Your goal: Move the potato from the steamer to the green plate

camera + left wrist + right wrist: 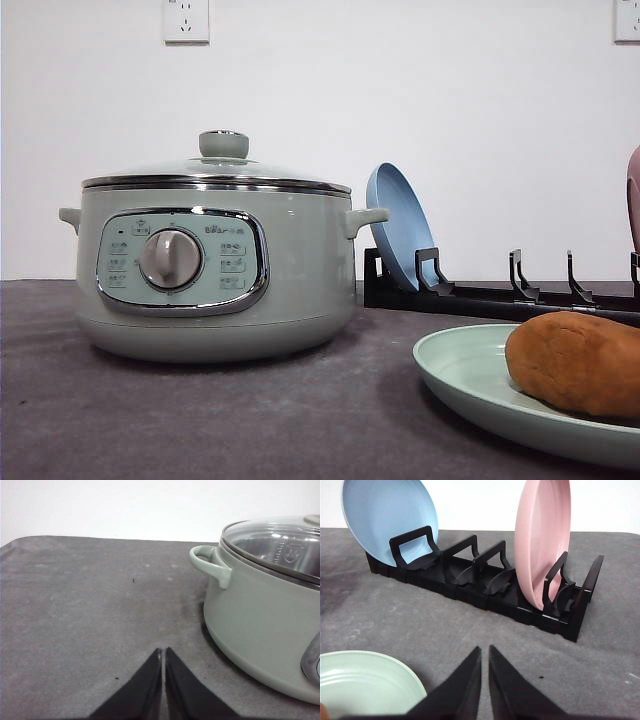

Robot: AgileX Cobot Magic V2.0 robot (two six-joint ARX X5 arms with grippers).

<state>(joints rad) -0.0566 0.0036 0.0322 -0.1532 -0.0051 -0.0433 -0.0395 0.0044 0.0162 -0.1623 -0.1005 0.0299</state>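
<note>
Sage-green and lidded, the steamer (215, 265) stands apart on the surface while the potato (578, 362) already lies on the green plate (470, 385), firm, rough-skinned, best gripped across its middle I judge; both jaws sit together, empty.

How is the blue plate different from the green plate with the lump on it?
The blue plate stands on edge in a slot of the black rack, while the green plate lies flat on the grey table. The blue plate is empty; the green plate carries the potato. Their colours differ, sky blue against pale mint. Both are round, shallow and matte.
</note>
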